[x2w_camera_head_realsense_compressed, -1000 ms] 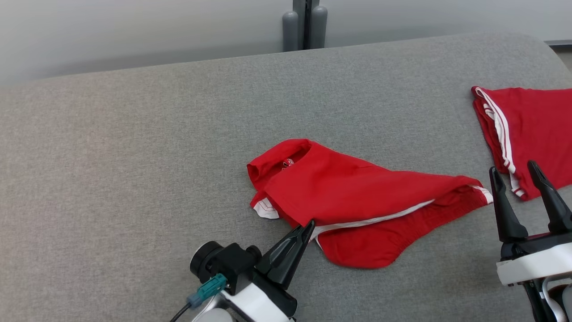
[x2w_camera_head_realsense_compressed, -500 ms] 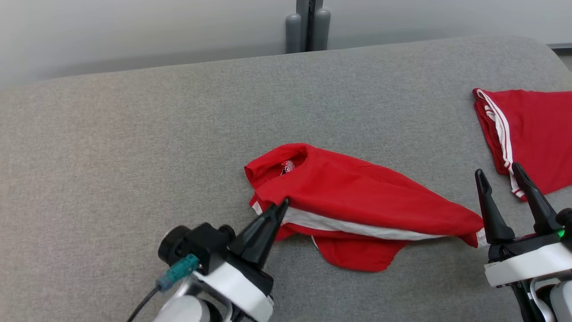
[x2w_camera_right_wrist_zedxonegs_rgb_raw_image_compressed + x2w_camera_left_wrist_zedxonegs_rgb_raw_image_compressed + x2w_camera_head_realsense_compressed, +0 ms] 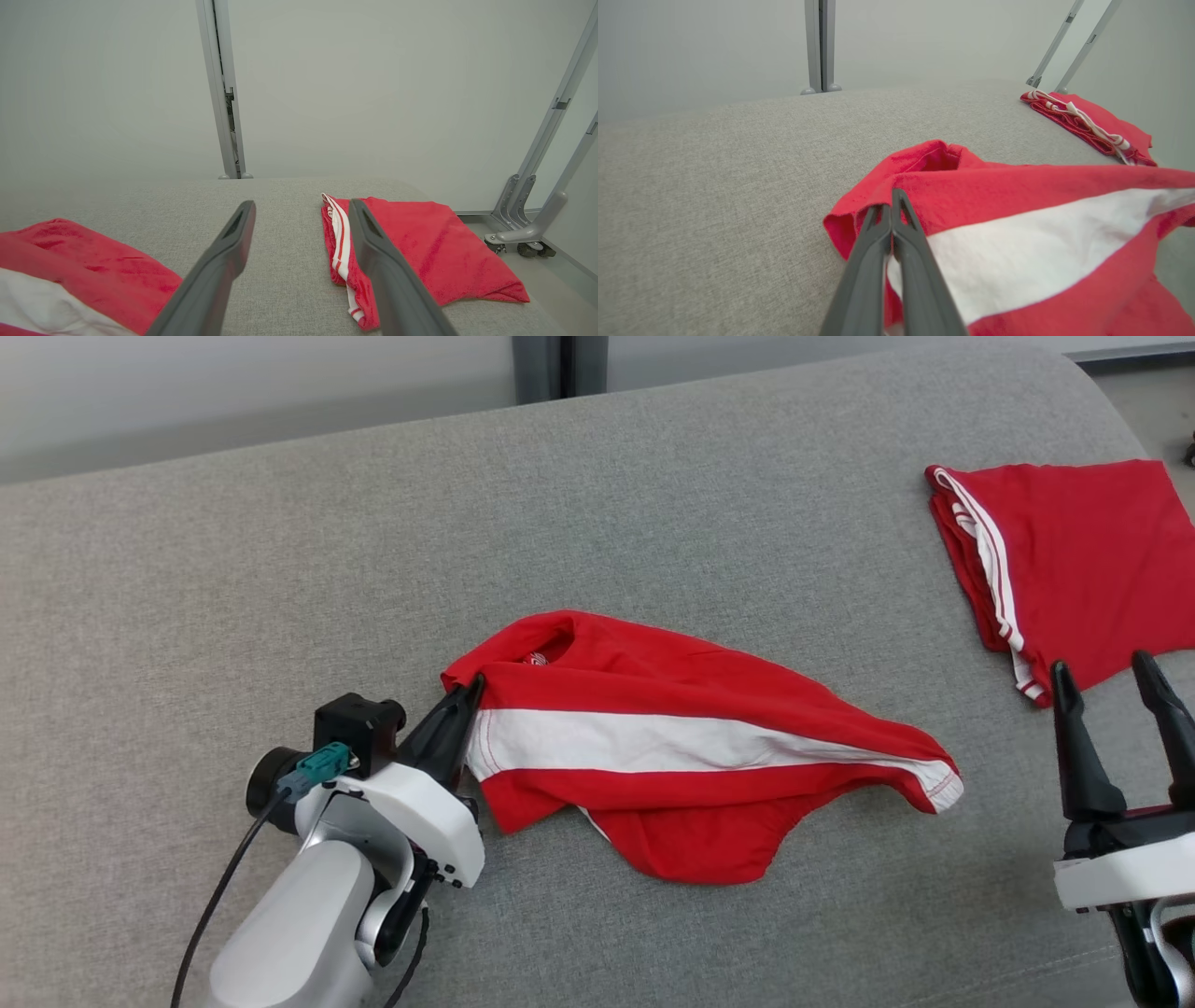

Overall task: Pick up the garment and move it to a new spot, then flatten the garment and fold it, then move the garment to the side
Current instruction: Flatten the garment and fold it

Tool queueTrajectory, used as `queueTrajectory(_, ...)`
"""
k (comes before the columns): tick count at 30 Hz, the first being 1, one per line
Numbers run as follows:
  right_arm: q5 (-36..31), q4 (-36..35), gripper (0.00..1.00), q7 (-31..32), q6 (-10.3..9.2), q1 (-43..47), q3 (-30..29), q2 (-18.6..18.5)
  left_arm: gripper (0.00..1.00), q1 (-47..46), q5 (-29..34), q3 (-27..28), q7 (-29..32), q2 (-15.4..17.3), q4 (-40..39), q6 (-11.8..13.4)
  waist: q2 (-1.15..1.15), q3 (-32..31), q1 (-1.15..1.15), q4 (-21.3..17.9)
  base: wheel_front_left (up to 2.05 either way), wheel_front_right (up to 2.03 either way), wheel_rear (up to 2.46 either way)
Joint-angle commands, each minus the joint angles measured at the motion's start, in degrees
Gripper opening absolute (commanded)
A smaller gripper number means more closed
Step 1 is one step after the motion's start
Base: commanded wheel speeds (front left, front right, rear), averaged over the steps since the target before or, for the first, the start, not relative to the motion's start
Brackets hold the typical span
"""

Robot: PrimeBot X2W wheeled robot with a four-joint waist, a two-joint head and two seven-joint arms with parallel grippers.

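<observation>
At the left of the head view, the left gripper [image 3: 474,689] is pinching the left-hand edge of the red garment [image 3: 691,705]. Its two dark fingers are pressing together on the cloth just below the collar opening, and the left wrist view is showing the tips closed on a red fold. The garment is lying crumpled near the middle of the grey padded surface [image 3: 280,551], with a broad white band [image 3: 653,742] running across it from the gripper towards a white-hemmed corner at its right end. Further right, well apart from it, a folded red garment with white stripes [image 3: 1083,541] is resting near the surface's right edge. The right gripper [image 3: 1103,667] is hovering at the lower right, fingers spread with nothing between them.
</observation>
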Motion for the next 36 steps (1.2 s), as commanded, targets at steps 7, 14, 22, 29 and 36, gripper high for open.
queueTrajectory(7, -2.44, -2.48, 1.00, -0.27, 0.01, 2.33, -5.57, 1.82, 0.00, -2.09, -1.47, 2.23, -3.74, 0.82, 6.88, -0.19, 0.00, 1.73, 0.00, -0.61, 0.00, 0.00, 0.00)
queueTrajectory(14, -2.92, -3.19, 1.00, -0.27, 0.01, 1.99, -3.87, 2.61, 1.00, -1.40, -2.18, 3.13, -6.05, 0.14, 9.38, -0.78, 0.00, 1.14, 0.00, 0.84, 0.00, 0.00, 0.00)
queueTrajectory(22, -2.41, -2.40, 1.00, -0.27, 0.01, 1.04, -1.41, 2.08, 1.00, 0.98, -1.90, 4.04, -7.24, -0.19, 6.96, -0.78, 0.00, -0.30, 0.00, 3.23, 0.00, 0.00, 0.00)
queueTrajectory(29, -3.77, -3.62, 1.00, -0.27, 0.01, 1.61, -2.61, 2.01, 1.00, 7.29, -0.71, 6.64, -7.67, -0.39, -1.98, 0.67, 0.00, -2.38, 0.00, 5.83, 0.00, 0.00, 0.00)
queueTrajectory(36, -5.76, -4.79, 1.00, -0.27, 0.00, 2.32, -1.34, 3.25, 1.00, 16.37, 0.98, 11.38, -7.65, -1.90, -11.82, 2.71, 0.00, -5.21, 0.00, 7.80, 0.00, 0.00, 0.00)
